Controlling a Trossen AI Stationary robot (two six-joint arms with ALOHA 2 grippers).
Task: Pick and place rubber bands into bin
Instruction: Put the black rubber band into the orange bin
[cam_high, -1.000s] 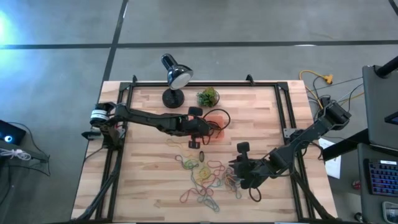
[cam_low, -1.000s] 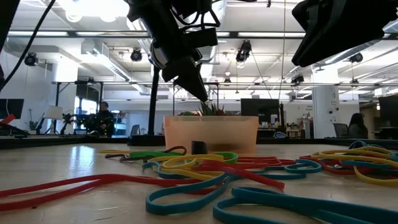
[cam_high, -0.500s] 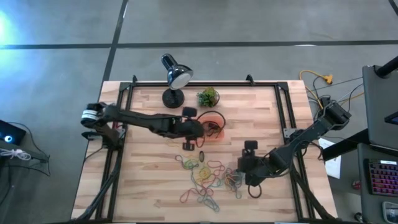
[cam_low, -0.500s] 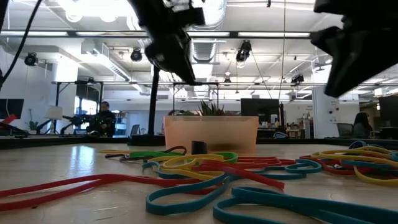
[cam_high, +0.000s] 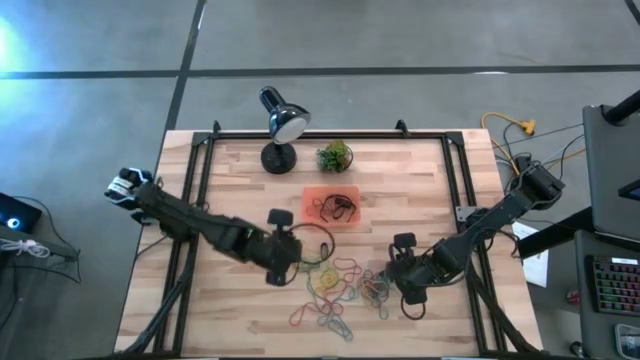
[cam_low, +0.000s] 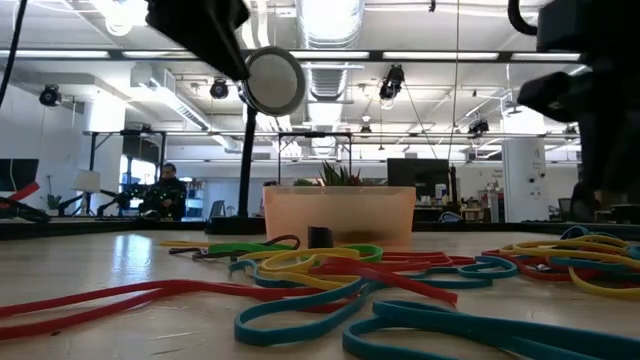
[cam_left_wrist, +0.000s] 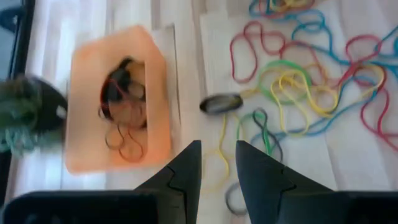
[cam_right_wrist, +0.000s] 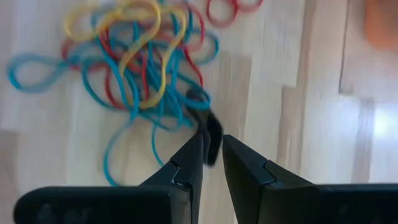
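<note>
Left gripper (cam_left_wrist: 217, 165) jaws are standing slightly spread, holding nothing; right gripper (cam_right_wrist: 211, 155) jaws are hovering narrowly parted over the rubber bands (cam_right_wrist: 134, 59).

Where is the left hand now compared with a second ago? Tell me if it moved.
Yes. The left hand has pulled back from over the shallow orange-red plastic bin toward the table's near left, beside the mixed-colour rubber bands.

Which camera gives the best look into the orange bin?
The left wrist view: the bin shows its inside and several bands. The high view shows it smaller; the low view only its side wall; the right wrist view just a corner.
</note>
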